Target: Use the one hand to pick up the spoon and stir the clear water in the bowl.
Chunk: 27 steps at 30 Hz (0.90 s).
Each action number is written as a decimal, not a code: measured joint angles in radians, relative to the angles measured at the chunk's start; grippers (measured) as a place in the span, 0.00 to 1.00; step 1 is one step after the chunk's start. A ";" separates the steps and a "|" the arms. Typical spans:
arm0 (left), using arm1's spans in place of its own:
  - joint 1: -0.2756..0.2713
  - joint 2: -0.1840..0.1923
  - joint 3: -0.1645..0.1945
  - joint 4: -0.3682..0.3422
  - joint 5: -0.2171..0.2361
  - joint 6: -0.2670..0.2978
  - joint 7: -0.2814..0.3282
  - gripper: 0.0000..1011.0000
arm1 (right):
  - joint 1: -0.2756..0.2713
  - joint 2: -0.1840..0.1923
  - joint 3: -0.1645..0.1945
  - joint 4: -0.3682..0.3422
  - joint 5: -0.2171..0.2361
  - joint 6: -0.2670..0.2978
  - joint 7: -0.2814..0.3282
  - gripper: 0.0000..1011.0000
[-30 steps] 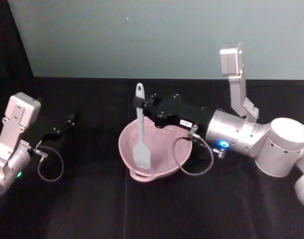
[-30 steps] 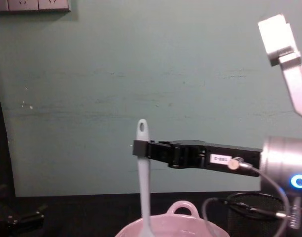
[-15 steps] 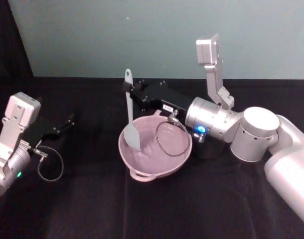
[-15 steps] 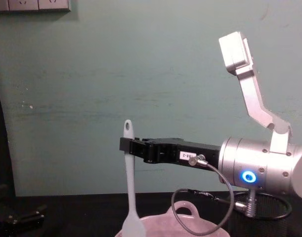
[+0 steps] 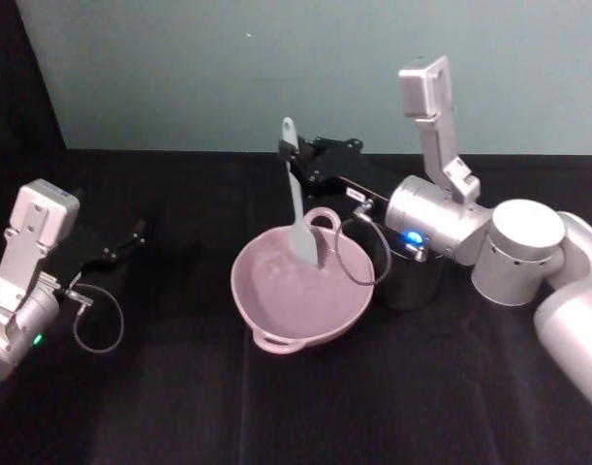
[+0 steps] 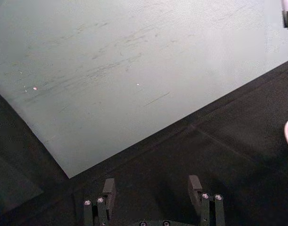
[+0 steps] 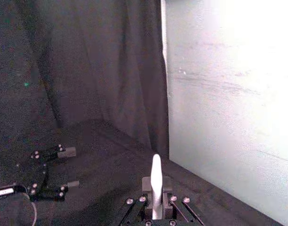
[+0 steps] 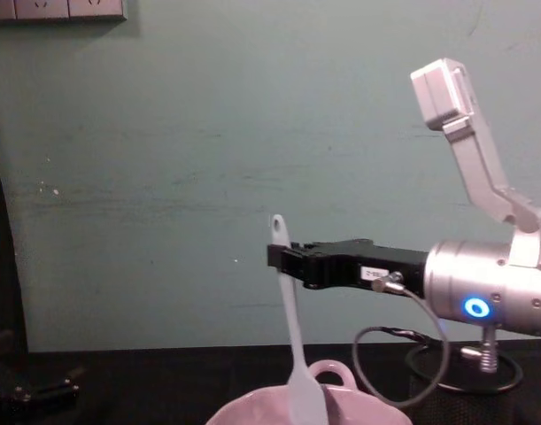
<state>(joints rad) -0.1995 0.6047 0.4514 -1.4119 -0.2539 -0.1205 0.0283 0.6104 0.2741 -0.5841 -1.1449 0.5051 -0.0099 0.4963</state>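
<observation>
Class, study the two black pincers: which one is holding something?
The right black two-fingered pincer: it is shut on the handle of the long white plastic spoon over the pale pink bowl. The left pincer is open, holding nothing.

Looked down on a table (image 5: 179, 407) draped in black cloth. Found a pale pink bowl (image 5: 266, 322) near its centre, loop handle at 6 o'clock, and a black mesh cup (image 5: 412, 286) just beside the bowl at 3 o'clock.

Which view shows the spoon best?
Head view: whole spoon, hole end to head, over the bowl, held by the right end effector. Chest view: side-on, head at the bowl rim. Right wrist view: handle edge-on. Left end effector parked left.
</observation>
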 joint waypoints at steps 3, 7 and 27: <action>0.000 0.000 0.000 0.000 0.000 0.000 0.000 1.00 | -0.017 0.025 0.012 -0.041 0.000 0.033 0.001 0.12; 0.000 0.000 0.000 0.000 0.000 0.000 0.000 1.00 | -0.044 0.052 0.026 -0.097 0.004 0.060 0.007 0.12; 0.000 0.000 0.000 0.000 0.000 0.000 0.000 1.00 | -0.138 0.103 0.016 -0.274 0.103 0.147 0.091 0.12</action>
<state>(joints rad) -0.1995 0.6047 0.4514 -1.4120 -0.2539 -0.1205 0.0283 0.4722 0.3770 -0.5679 -1.4191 0.6080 0.1366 0.5874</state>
